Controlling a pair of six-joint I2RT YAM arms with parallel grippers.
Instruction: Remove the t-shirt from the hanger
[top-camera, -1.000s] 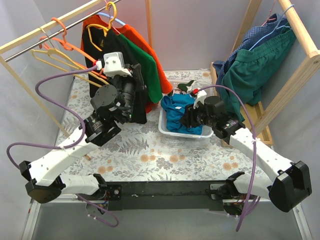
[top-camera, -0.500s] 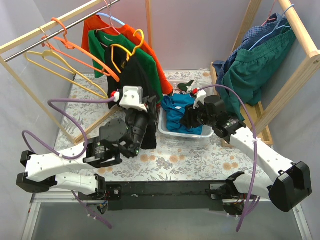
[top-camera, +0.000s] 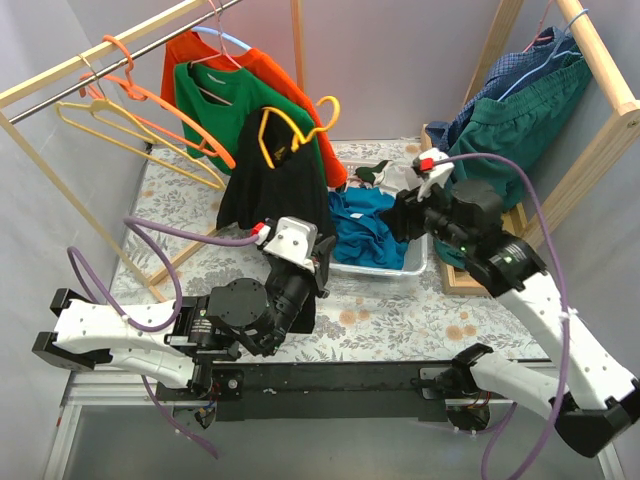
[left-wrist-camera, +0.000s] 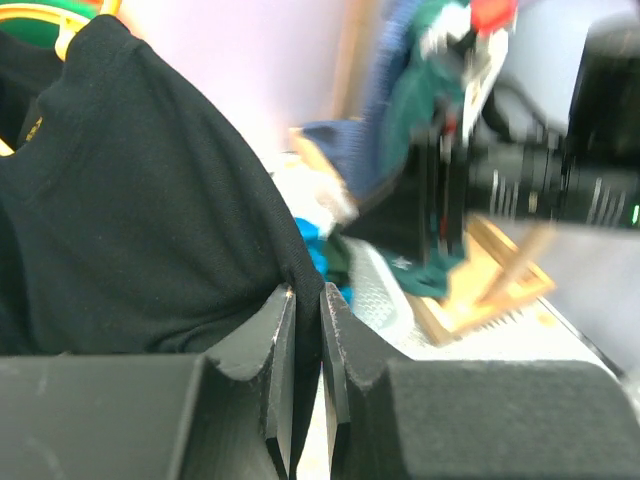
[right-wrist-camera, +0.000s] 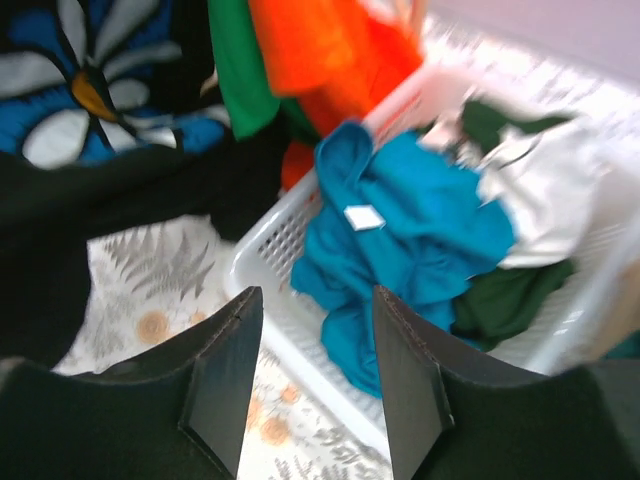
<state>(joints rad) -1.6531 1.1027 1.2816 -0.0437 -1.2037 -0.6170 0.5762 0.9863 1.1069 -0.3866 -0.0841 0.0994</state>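
Black fabric t-shirt (top-camera: 268, 180) draped on curved yellow hanger (top-camera: 292, 125), well clear of the metal rail (top-camera: 160, 44), above the floral table (top-camera: 400, 312) beside the white plastic basket (top-camera: 375, 270). Dragged nearer and rightward since half a second ago. Pinched at its edge by left gripper (left-wrist-camera: 305, 296), fingers nearly together on cloth. Right gripper (right-wrist-camera: 315, 296) raised higher than before, fingers spread, holding nothing.
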